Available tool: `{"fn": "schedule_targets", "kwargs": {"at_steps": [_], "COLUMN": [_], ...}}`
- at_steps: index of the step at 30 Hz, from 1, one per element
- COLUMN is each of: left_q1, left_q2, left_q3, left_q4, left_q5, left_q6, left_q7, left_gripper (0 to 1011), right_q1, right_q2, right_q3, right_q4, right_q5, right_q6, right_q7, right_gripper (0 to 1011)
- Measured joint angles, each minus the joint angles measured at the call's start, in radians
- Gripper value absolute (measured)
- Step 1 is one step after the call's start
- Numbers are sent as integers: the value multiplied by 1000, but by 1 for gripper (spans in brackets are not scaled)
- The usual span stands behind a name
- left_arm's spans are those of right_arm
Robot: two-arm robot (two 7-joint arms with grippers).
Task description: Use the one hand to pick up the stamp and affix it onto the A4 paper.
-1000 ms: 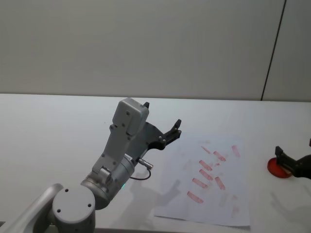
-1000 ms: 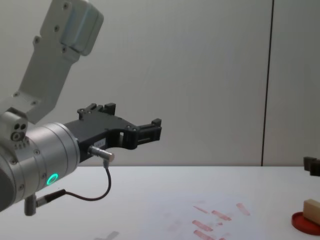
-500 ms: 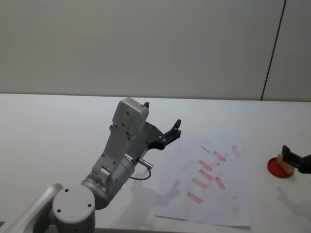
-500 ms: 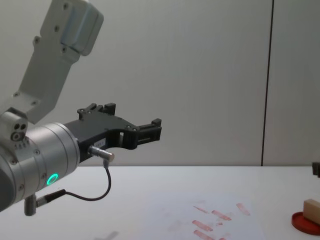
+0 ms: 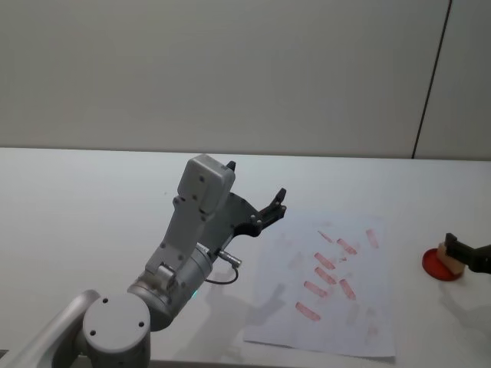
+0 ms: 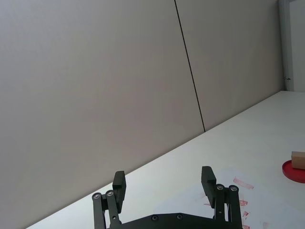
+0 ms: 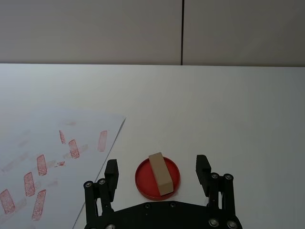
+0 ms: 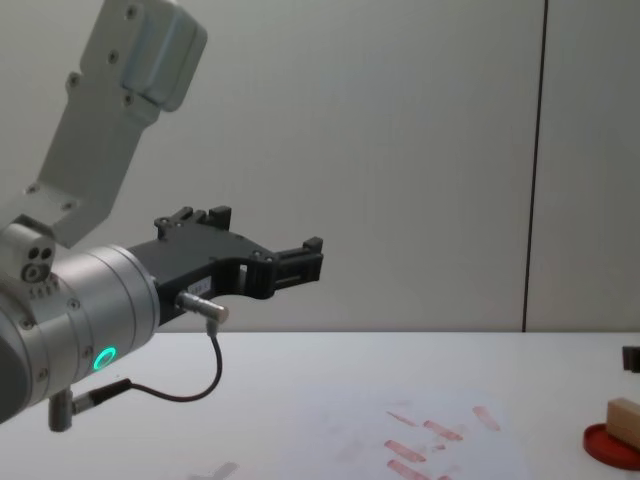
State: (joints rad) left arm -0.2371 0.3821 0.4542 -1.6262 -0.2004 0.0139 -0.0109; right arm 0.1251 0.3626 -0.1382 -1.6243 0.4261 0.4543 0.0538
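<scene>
The stamp point(image 7: 160, 174), a light-tan wooden block, rests on a round red ink pad point(image 7: 143, 183) at the right of the table, also seen as the stamp point(image 5: 445, 254) from the head camera. My right gripper point(image 7: 157, 168) is open just above and to the right of it; in its wrist view the fingers point(image 7: 111, 171) stand wide on either side of the block without touching it. The A4 paper point(image 5: 376, 307) lies left of the pad and carries several red marks. My left gripper point(image 5: 257, 211) hangs open and empty above the table, left of the paper.
The left arm's silver wrist point(image 8: 90, 320) with its green ring and a dangling black cable point(image 8: 205, 375) fills the chest view's left side. A plain grey wall point(image 5: 230, 77) stands behind the white table point(image 5: 92, 199).
My right gripper has come down and shifted a little to the right, above the stamp on the pad. The left arm has not moved.
</scene>
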Motion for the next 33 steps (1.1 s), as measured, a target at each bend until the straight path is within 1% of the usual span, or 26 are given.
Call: {"fn": "schedule_targets", "kwargs": {"at_steps": [7, 12, 23, 33], "left_q1": [0, 0, 0, 0], "left_q2": [0, 0, 0, 0], "left_q3": [0, 0, 0, 0], "left_q4": [0, 0, 0, 0], "left_q5": [0, 0, 0, 0], "left_q6": [0, 0, 0, 0], "left_q7": [0, 0, 0, 0], "left_gripper": [1002, 1002, 1002, 1002], "right_q1": [33, 59, 100, 133], "right_q2": [-13, -23, -41, -59], "right_q3": [-6, -11, -23, -36], "right_q4": [42, 73, 129, 184], "right_q5": [-8, -21, -53, -77], "right_q6": [27, 45, 64, 69], "right_q7": [8, 13, 25, 33], "right_gripper": [1001, 1001, 1001, 1001]}}
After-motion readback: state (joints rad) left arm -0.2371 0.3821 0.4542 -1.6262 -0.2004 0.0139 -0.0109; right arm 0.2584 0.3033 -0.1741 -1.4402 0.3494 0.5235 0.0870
